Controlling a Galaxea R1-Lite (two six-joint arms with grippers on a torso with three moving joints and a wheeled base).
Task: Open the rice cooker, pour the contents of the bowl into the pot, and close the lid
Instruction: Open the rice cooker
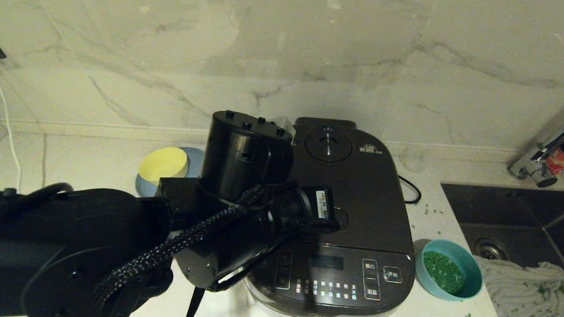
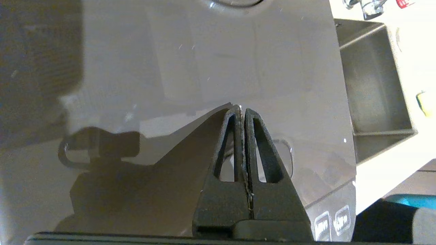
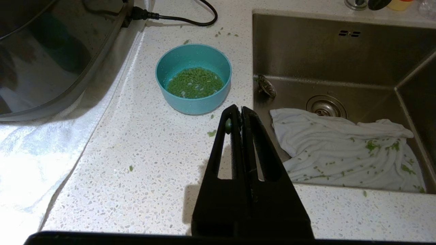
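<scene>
Dark grey rice cooker (image 1: 350, 226) on desk (image 3: 143, 153), lid (image 1: 356, 180) down; left gripper (image 2: 243, 109) over lid, fingers pressed together, empty. Teal bowl (image 3: 193, 78) with green contents (image 3: 195, 82) beside cooker; right gripper (image 3: 241, 110) above desk, fingers closed, empty.

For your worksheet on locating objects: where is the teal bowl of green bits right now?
In the head view the bowl sits on the counter at the robot's right, beside the front corner of the rice cooker, between it and the sink.

The left arm (image 1: 119, 246) reaches forward and inward, its wrist (image 1: 244, 162) bent downward. The left gripper (image 2: 242, 110) points down with fingers pressed together, nothing between them. The right gripper (image 3: 237, 110) hangs low, fingers likewise closed and empty.
</scene>
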